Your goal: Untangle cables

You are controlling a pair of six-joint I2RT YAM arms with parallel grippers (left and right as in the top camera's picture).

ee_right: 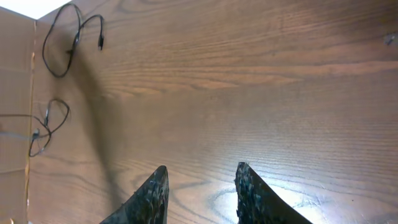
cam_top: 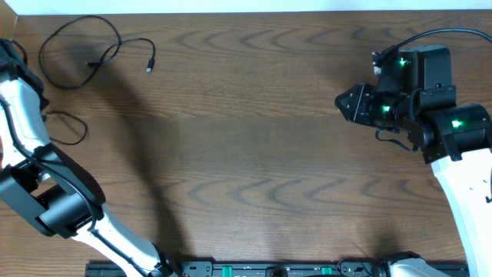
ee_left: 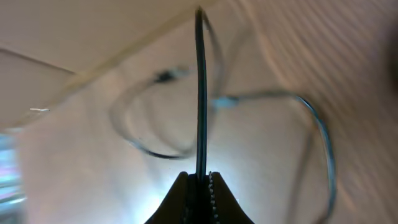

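My left gripper point(ee_left: 199, 176) is shut on a thin black cable point(ee_left: 200, 93) that runs straight up from between its fingertips. Blurred cable loops point(ee_left: 152, 134) lie on the table behind it. From overhead, one black cable point(cam_top: 77, 46) lies looped at the far left corner, its plug point(cam_top: 151, 66) pointing to the front. A second black loop point(cam_top: 71, 127) lies beside the left arm point(cam_top: 21, 115), whose gripper sits at the table's left edge. My right gripper point(ee_right: 202, 177) is open above bare wood far to the right point(cam_top: 347, 101). Nothing is between its fingers.
The right wrist view shows both black cable loops point(ee_right: 68, 37) point(ee_right: 46, 124) far off at the table's left edge. The right arm's own thick black cable point(cam_top: 438, 32) arcs at the back right. A black rail point(cam_top: 269, 269) runs along the table's front edge.
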